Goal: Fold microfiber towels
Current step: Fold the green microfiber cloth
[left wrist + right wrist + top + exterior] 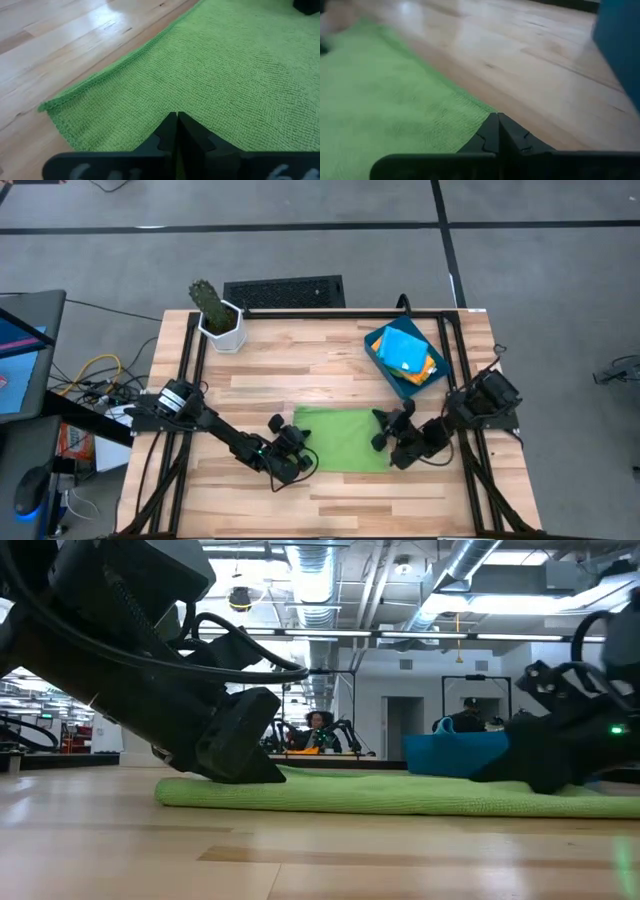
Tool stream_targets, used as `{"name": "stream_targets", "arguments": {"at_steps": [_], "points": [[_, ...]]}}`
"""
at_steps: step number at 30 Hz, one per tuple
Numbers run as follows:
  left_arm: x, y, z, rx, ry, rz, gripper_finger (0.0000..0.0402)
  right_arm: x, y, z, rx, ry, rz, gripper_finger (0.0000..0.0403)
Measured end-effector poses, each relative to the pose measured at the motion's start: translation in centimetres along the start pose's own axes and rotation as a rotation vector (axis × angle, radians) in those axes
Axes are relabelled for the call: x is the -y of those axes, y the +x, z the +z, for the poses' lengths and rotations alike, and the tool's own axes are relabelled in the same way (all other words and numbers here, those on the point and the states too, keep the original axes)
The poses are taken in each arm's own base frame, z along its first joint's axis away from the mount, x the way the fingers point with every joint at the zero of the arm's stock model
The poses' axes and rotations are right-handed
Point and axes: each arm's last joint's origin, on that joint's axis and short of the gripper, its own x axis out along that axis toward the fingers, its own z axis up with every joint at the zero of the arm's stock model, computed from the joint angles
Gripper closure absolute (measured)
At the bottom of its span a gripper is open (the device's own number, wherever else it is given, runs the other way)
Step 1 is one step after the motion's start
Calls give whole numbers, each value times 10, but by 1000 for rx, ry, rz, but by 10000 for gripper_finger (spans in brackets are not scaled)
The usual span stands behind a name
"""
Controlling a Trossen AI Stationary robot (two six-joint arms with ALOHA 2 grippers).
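Lime green towel [345, 440] lies flat on the tabletop [330, 370], a little toward six o'clock from centre. Long axis runs nine to three; short sides face the two arms. The low view shows it as a thick, doubled-looking pad, but how many folds it has cannot be told.

Left gripper [290, 467] sits near the middle of the towel's nine o'clock short edge. Its wrist view shows the jaws together on top of the green cloth, with none pinched between them. Right gripper [392, 442] is at the three o'clock short edge. Its jaws are also together, at the cloth's border; green runs up to them, but they only touch that edge, holding nothing.

Step in hand, by judgement: straightening the towel, with neither end gripped. The next move would call for finishing the straightening and leaving the towel flat. The right grip may slip if the lift is quick.

Dark-blue tray [378, 352] at two o'clock holds bright blue [402, 348] and orange [425, 367] towels. A potted cactus [212, 308] stands at ten o'clock, well apart.
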Motion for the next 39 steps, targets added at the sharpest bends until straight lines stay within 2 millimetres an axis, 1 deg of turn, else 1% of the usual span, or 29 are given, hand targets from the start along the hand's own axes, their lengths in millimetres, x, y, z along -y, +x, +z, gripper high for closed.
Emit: {"name": "stream_targets", "arguments": {"at_steps": [4, 8, 10, 13, 16, 18, 21, 25, 28, 30, 32, 34, 37, 39], "points": [[0, 0, 0, -1, 3, 0, 395, -1, 1, -2, 6, 22, -5, 384], [0, 0, -1, -1, 5, 0, 395, -8, -11, 4, 6, -5, 62, 387], [0, 0, 0, 0, 3, -1, 395, -12, -20, 12, 34, -5, 98, 384], [1, -4, 4, -13, -9, -28, 395, -18, -40, 25, 95, 13, 156, 381], [2, -12, 13, -38, 35, -79, 395, -21, -60, 32, 134, 26, 220, 385], [2, -19, 24, -37, 65, -111, 395, -23, -71, 33, 138, 46, 270, 388], [1, -30, 39, -27, 89, -134, 395, -28, -87, 25, 93, 68, 388, 386], [-10, -38, 43, -56, 142, -70, 395, -38, -103, 8, 43, 78, 485, 377], [-9, -40, 44, -54, 68, -72, 395, -55, -111, -4, 37, 62, 515, 381], [1, -44, 45, -19, 1, -142, 395, -65, -113, -14, 37, 38, 523, 387], [14, -50, 40, 10, -15, -234, 395, -73, -113, -26, 39, 4, 517, 391], [25, -58, 28, 31, -14, -287, 395, -77, -109, -38, 38, -14, 501, 390], [35, -68, 10, 75, -67, -298, 395, -80, -104, -49, 81, -9, 454, 382], [37, -71, -4, 75, -92, -283, 395, -83, -103, -52, 103, -19, 436, 378]]}}
